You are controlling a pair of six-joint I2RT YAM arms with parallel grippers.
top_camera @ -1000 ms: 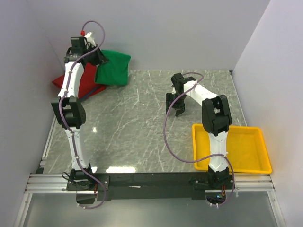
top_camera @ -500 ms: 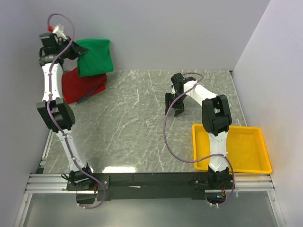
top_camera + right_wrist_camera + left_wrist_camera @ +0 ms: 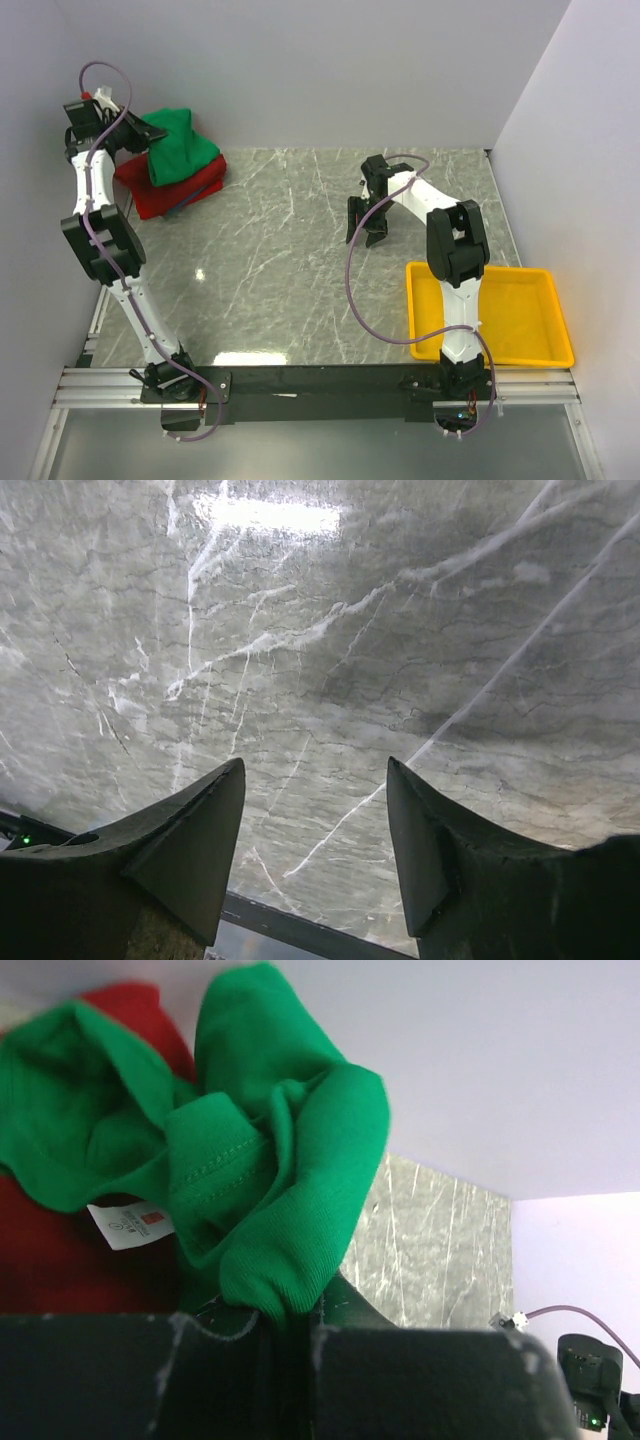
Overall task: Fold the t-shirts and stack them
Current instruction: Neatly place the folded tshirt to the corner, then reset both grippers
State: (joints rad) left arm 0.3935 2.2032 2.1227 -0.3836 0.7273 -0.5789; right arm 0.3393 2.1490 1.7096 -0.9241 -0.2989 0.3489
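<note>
Green t-shirt (image 3: pixel 178 150) hangs bunched over the red t-shirt (image 3: pixel 172 192), far left: soft, light, floppy. Your left gripper (image 3: pixel 290 1312) pinches 1 green fold; right gripper (image 3: pixel 315 830) spread, empty. Lay it on the red t-shirt and let go.

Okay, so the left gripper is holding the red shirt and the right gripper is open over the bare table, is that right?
Not quite. The left gripper is shut on the green shirt, not the red shirt, which lies under it. The left wrist view shows green fabric pinched between the fingers. The rest holds: the right gripper is open over the bare table.
</note>
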